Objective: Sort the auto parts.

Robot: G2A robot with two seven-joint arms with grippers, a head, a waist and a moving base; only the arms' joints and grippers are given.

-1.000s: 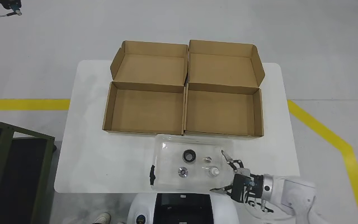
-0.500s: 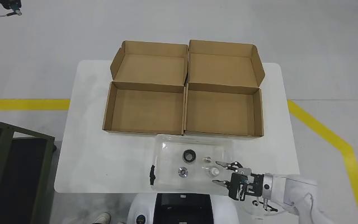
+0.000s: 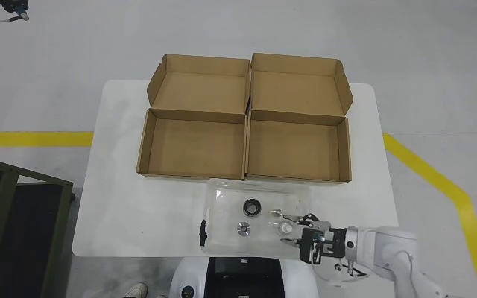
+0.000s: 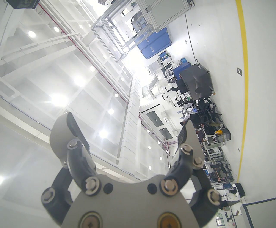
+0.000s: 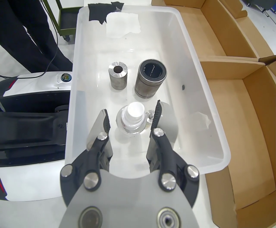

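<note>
White plastic caps the small part point(image 5: 134, 111) that stands between the spread fingers of the right claw point(image 5: 131, 117). The claw is still high over the bin point(image 5: 189, 54), one finger on each side of the part, and neither appears to press on it yet. A small metal piece point(image 5: 149, 115) lies just beside the part. Farther along the bin floor stand a grey metal cylinder point(image 5: 118, 78) with a hole down its middle and, just beside it, a dark sleeve point(image 5: 150, 78) with a hollow core, both upright and apart from the claw. A scrap of black tape point(image 5: 101, 10) sticks to the far rim of the bin. Beyond the bin, on the white tabletop point(image 3: 119, 194), two open cardboard boxes point(image 3: 192, 146) sit side by side with their lids folded back and nothing in them. The left claw point(image 4: 128, 121) is spread too, holds nothing and points up toward the ceiling. By my reading no part has been sorted, and the step in hand is the first pick. The next move calls for lowering and closing squarely on the capped part without pinching the small metal piece along with it. After that comes a lift high enough to clear the bin wall and a carry to a box, though I cannot tell which one.
</note>
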